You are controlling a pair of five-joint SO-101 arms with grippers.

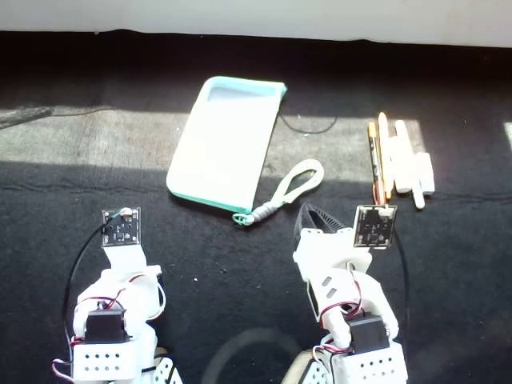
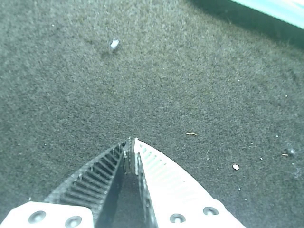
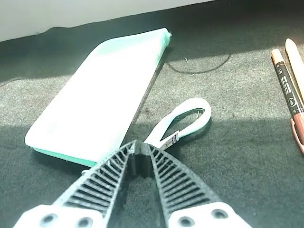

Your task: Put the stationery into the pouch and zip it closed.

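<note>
A white pouch [image 1: 224, 148] with teal edges lies flat at the middle back of the black mat, its white wrist strap [image 1: 298, 182] looped toward the right. The stationery lies to the right of it: a brown pen [image 1: 374, 162], a pale pencil [image 1: 386, 152] and white sticks [image 1: 410, 164]. My right gripper [image 1: 304, 210] hovers low, a little in front of the strap, shut with nothing in it. In the right wrist view the gripper [image 3: 138, 145] points at the pouch [image 3: 104, 102] and strap [image 3: 183, 121]. My left gripper [image 2: 130, 141] is shut over bare mat, in front of the pouch's teal edge [image 2: 270, 7].
A thin dark cable [image 1: 308, 126] curls on the mat behind the strap. A band of sunlight [image 1: 96, 136] crosses the mat. A pale wall [image 1: 256, 16] bounds the far edge. A small white crumb [image 2: 114, 43] lies ahead of the left gripper.
</note>
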